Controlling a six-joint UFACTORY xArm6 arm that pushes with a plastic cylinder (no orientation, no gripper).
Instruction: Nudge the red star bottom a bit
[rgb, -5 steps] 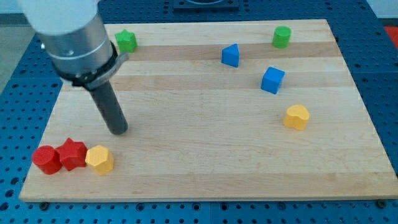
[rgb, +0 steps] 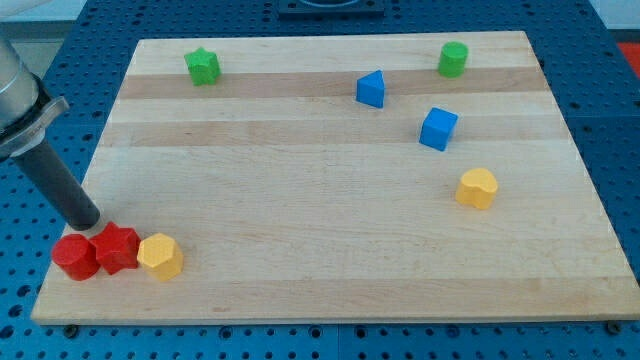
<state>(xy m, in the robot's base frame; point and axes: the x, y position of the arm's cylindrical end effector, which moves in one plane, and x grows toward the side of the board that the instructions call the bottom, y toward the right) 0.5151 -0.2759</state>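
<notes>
1. Camera view: wooden tabletop (rgb: 330, 200) on a blue perforated base (rgb: 615, 150)
2. My tip (rgb: 86, 222): end of a dark rod with no fingers to spread or press together; it sits at the view's left edge of the tabletop, just above the gap between the red cylinder and the red star, close to both; contact cannot be told
3. Red star (rgb: 117, 248): view's bottom-left corner, middle of a touching row of three
4. Red cylinder (rgb: 74, 257): left of the star
5. Yellow hexagonal block (rgb: 160, 256): right of the star
6. Green star (rgb: 203, 67): view's top left
7. Green cylinder (rgb: 453, 59): view's top right
8. Blue triangular block (rgb: 371, 89): top, right of centre
9. Blue cube (rgb: 438, 128): below the green cylinder
10. Yellow block (rgb: 478, 188), shape unclear: right, below the cube
</notes>
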